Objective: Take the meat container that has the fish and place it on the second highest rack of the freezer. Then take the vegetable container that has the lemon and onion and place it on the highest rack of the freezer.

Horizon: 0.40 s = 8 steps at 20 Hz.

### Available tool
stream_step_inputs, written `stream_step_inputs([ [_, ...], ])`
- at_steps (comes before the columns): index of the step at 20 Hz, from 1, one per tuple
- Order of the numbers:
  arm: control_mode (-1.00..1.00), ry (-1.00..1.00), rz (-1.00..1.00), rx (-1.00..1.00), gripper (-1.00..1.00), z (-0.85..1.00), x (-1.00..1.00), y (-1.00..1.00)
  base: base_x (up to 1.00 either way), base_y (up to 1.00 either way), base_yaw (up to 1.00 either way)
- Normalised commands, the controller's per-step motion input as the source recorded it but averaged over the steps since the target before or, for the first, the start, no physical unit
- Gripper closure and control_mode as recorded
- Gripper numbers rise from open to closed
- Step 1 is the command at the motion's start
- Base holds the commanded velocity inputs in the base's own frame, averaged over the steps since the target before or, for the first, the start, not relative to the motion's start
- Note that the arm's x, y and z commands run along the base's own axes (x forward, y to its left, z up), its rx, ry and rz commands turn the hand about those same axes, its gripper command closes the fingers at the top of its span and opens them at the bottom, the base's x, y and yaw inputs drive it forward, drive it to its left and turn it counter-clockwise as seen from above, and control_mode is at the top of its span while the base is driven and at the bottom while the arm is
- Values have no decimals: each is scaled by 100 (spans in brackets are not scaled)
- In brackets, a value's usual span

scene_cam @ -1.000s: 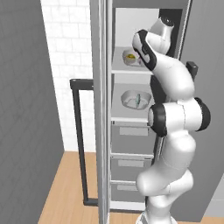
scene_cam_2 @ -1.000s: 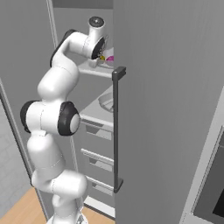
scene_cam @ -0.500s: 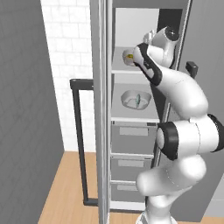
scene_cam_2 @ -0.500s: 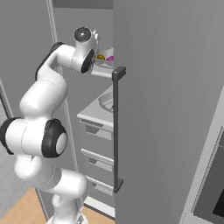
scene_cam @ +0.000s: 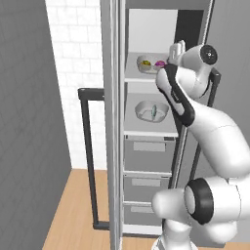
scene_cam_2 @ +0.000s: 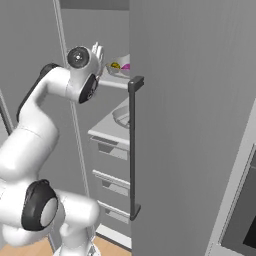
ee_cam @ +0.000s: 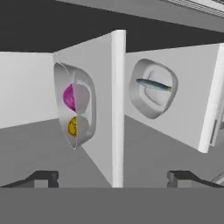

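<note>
The vegetable container (scene_cam: 149,64) sits on the highest rack (scene_cam: 137,77) of the open freezer (scene_cam: 115,146), with the yellow lemon (scene_cam: 145,62) and purple onion (scene_cam: 160,63) inside. One shelf lower, the meat container (scene_cam: 151,110) holds the slim fish (scene_cam: 154,110). My gripper (scene_cam: 176,51) hangs just outside the top shelf's front right corner, open and holding nothing. The rolled hand view has the vegetable container (ee_cam: 77,105) left of the shelf edge and the meat container (ee_cam: 153,88) with its fish (ee_cam: 153,85) to the right. From the right base, the gripper (scene_cam_2: 97,50) stands left of the vegetable container (scene_cam_2: 120,68).
Grey drawers (scene_cam: 146,152) fill the freezer below the two shelves. The open door (scene_cam_2: 190,125) with its dark bar handle (scene_cam_2: 133,150) stands close on the arm's right. A black oven column (scene_cam_2: 245,220) is further right. Another dark bar handle (scene_cam: 87,156) stands at the left.
The hand has drawn back from the top shelf toward the door, leaving the vegetable container there. The elbow has swung down and outward.
</note>
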Motion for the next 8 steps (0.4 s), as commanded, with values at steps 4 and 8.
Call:
stream_step_inputs([
  [4,-100,3,-2,0,-100,-25,-100,0,0,0,0],
  [8,-100,15,-1,-4,-100,-83,-100,0,0,0,0],
])
